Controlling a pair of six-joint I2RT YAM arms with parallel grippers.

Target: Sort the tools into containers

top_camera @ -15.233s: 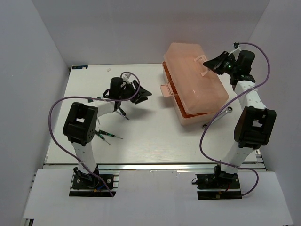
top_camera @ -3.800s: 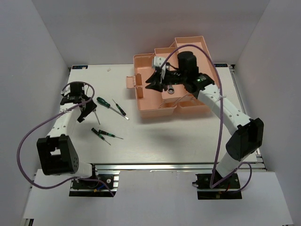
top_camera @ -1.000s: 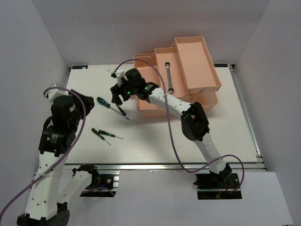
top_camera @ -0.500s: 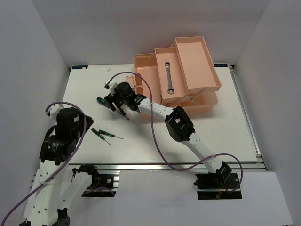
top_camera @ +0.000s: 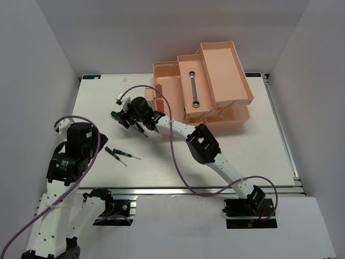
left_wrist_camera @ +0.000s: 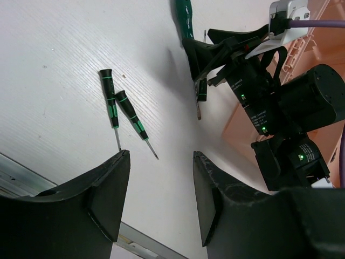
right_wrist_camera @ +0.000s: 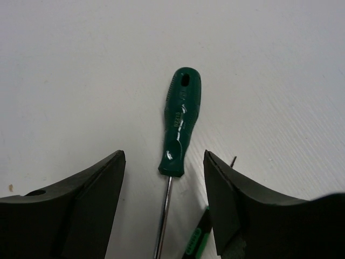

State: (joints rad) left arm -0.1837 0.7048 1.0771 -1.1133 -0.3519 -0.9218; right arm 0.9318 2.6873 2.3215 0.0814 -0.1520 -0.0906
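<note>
The right gripper [right_wrist_camera: 161,162] is spread, with the green-handled screwdriver [right_wrist_camera: 180,121] lying on the table [right_wrist_camera: 81,65] between and just ahead of its fingertips, ungripped. The left gripper [left_wrist_camera: 160,162] is also spread, with two small screwdrivers [left_wrist_camera: 109,100] [left_wrist_camera: 132,112] ahead to its left. The wrench [top_camera: 194,89] lies in a tray of the toolbox [top_camera: 229,97], well apart from both grippers.
</note>
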